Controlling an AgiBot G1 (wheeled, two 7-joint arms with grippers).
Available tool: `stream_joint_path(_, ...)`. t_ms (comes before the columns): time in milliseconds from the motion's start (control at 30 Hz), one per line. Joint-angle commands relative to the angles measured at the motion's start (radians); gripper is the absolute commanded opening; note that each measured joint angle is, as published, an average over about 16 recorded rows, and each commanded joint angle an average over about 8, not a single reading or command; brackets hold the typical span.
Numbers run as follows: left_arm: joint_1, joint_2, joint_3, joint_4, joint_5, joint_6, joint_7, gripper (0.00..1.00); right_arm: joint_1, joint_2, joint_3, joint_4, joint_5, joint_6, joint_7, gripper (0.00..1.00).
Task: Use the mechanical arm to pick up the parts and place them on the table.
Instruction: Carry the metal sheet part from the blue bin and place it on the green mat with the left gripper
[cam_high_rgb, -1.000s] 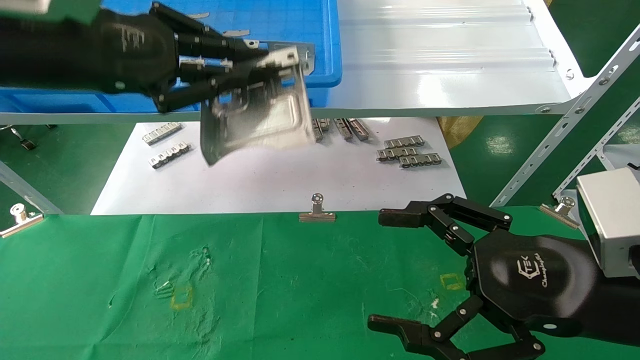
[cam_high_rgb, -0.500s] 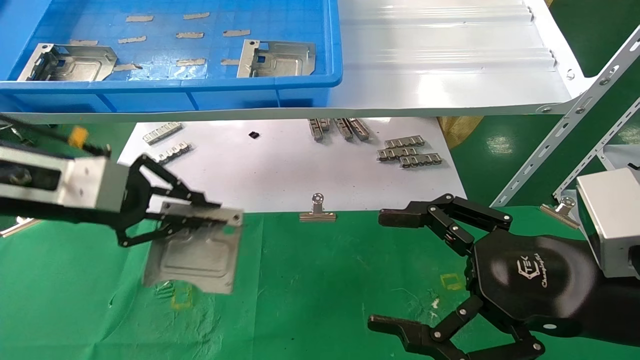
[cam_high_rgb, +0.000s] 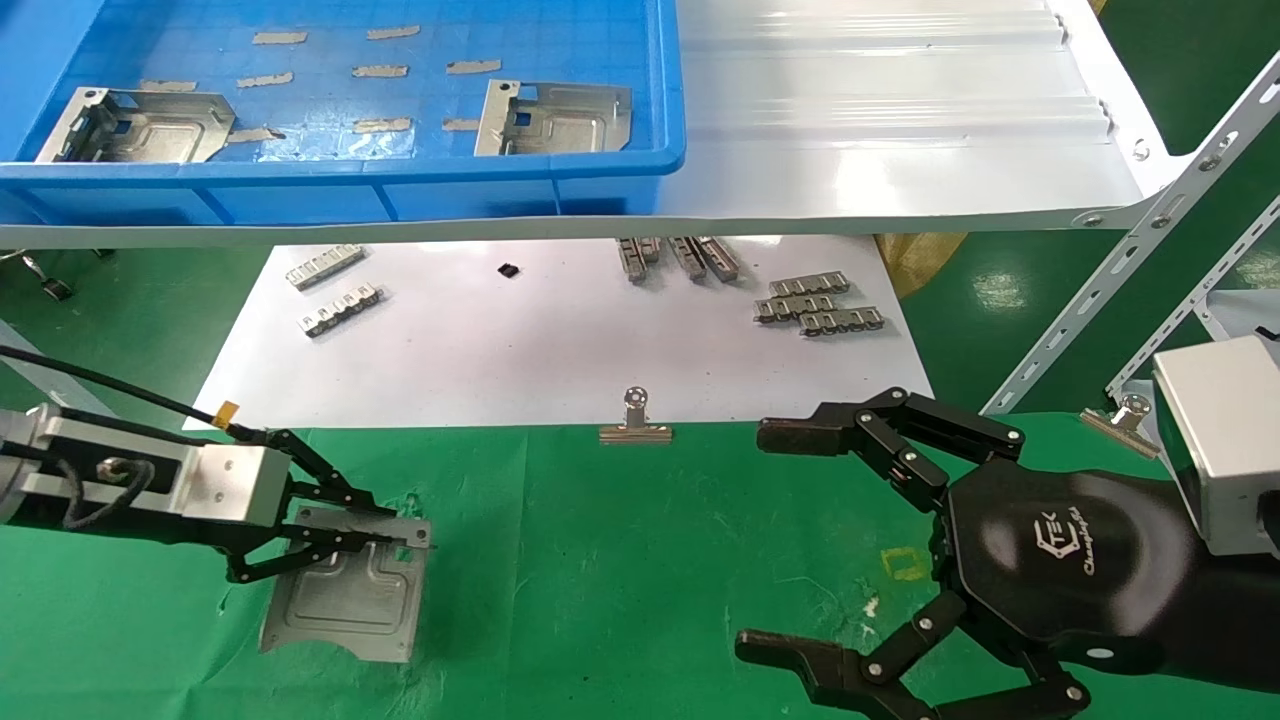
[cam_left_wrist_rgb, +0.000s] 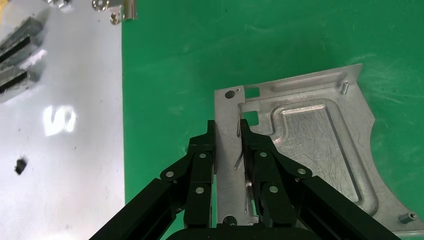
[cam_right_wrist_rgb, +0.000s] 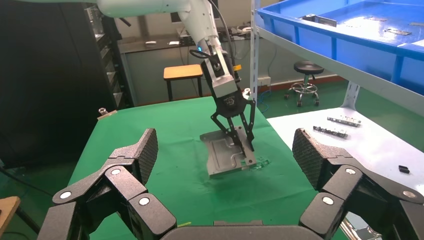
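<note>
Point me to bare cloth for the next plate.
Free: green table between the held part in the left gripper and the open, idle right gripper, below the binder clip. Crowded: white sheet's far edge, toothed strips.

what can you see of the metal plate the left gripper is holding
The plate is flat silver-grey stamped sheet metal with an embossed stepped rib, square holes near one corner, small upright studs and one curved notched edge. The left gripper is shut on its folded rim. It sits low on the table, its far edge apparently on the green cloth; the right wrist view suggests the gripped edge is slightly raised.
</note>
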Motion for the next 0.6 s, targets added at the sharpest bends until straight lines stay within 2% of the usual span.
stream_joint_path(33,0.009,0.011,0.000,0.031,-0.005,0.001,0.022,0.73,0.000,0.000,0.000,0.000,0.000,0.000,0.000,1.00)
stream_joint_path(100,0.013,0.022,0.005,0.052,0.000,0.003,0.040,0.97,0.000,0.000,0.000,0.000,0.000,0.000,0.000,1.00)
stream_joint_path(133,0.014,0.027,0.008,0.061,0.003,0.004,0.048,1.00,0.000,0.000,0.000,0.000,0.000,0.000,0.000,1.00)
stream_joint_path(400,0.002,0.050,0.014,0.142,-0.002,0.014,0.062,1.00,0.000,0.000,0.000,0.000,0.000,0.000,0.000,1.00)
stream_joint_path(600,-0.011,0.035,0.007,0.178,-0.026,0.031,0.018,1.00,0.000,0.000,0.000,0.000,0.000,0.000,0.000,1.00)
